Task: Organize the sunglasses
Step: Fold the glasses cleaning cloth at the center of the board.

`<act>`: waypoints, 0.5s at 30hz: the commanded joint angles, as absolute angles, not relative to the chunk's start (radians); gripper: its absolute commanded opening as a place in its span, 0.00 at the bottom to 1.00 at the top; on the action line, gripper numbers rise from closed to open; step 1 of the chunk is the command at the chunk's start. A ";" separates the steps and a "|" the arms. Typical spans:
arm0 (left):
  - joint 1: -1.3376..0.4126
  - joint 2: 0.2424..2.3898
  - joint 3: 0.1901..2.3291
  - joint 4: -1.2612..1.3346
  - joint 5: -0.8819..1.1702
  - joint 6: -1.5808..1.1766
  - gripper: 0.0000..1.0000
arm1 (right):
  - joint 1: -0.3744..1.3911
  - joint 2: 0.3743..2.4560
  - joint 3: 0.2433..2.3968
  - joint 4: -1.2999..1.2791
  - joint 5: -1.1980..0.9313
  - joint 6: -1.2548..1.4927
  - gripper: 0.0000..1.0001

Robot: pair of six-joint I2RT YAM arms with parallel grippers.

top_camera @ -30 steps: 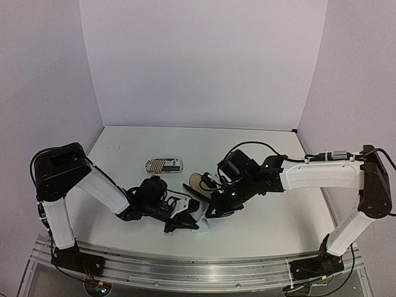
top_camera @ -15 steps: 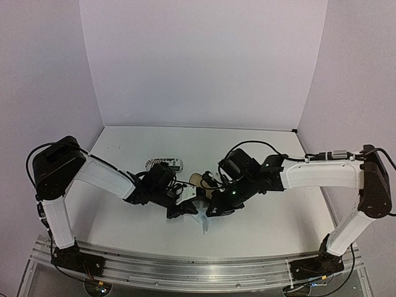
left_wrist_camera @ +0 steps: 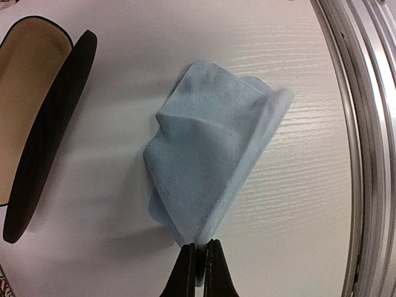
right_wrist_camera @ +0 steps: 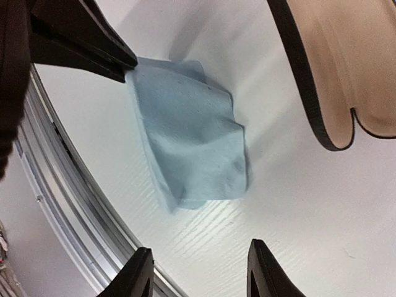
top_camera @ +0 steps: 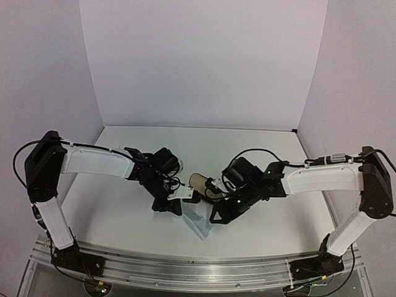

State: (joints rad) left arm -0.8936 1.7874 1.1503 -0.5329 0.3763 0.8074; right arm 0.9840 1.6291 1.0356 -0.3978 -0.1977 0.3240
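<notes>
No sunglasses show in any view. A pale blue cloth (left_wrist_camera: 210,154) lies crumpled on the white table, and my left gripper (left_wrist_camera: 199,263) is shut on its near corner. In the top view the cloth (top_camera: 199,224) sits between both grippers, with the left gripper (top_camera: 179,210) at its left end. My right gripper (right_wrist_camera: 201,272) stands open just off the cloth (right_wrist_camera: 192,148), nothing between its fingers. An open black case with tan lining (top_camera: 201,181) lies right behind the cloth.
The open case (left_wrist_camera: 31,105) lies left of the cloth in the left wrist view and at the top right (right_wrist_camera: 346,74) in the right wrist view. The table's metal front rail (left_wrist_camera: 365,154) runs close beside the cloth. Both arms meet mid-table.
My right gripper has opened and let go of the cloth. The left arm has swung back and slightly leftward, keeping its grip on the cloth's corner, so the cloth now trails toward the front rail.
</notes>
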 commanded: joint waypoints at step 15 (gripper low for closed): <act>-0.891 1.795 1.286 -0.809 0.394 0.792 0.00 | 1.379 1.602 0.748 0.402 0.464 -0.060 0.73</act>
